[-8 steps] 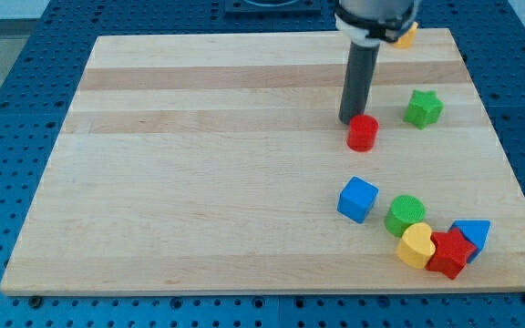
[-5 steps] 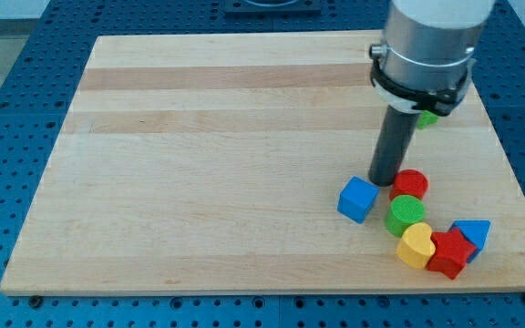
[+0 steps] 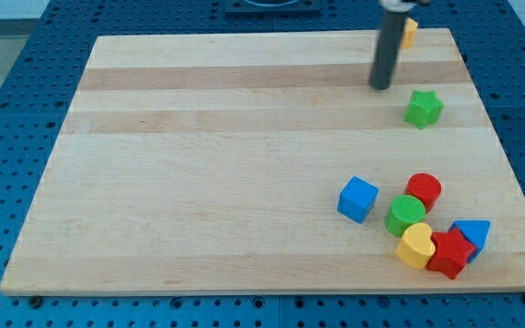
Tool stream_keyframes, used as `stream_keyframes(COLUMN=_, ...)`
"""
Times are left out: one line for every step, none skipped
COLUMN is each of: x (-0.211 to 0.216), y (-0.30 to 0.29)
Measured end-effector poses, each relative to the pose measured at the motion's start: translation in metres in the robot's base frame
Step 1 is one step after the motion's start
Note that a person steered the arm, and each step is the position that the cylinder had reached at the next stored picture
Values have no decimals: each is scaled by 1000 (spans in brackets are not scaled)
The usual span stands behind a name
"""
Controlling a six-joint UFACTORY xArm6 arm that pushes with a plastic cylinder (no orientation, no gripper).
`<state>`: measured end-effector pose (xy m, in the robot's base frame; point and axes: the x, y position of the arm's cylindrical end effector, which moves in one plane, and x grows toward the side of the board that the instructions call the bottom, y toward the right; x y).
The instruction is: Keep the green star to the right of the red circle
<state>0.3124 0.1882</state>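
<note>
The green star (image 3: 423,107) lies near the board's right edge, upper part. The red circle (image 3: 424,191) lies well below it, at about the same left-right position, touching the green circle (image 3: 406,215). My tip (image 3: 382,87) is up and to the left of the green star, a short gap away, touching no block. It is far above the red circle.
A blue cube (image 3: 358,199) lies left of the red circle. A yellow heart (image 3: 416,245), a red star (image 3: 450,252) and a blue triangle (image 3: 473,234) cluster at the lower right. A yellow block (image 3: 408,33) sits at the board's top edge behind the rod.
The red circle was pushed down and right from beside the green star to the green circle. My tip then moved back up to the left of the green star.
</note>
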Motion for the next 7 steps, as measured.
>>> stream_keyframes(x=13, y=39)
stream_keyframes(x=14, y=29)
stream_keyframes(x=21, y=18)
stream_keyframes(x=48, y=26)
stream_keyframes(x=76, y=29)
stream_keyframes(x=98, y=28)
stream_keyframes(x=91, y=4)
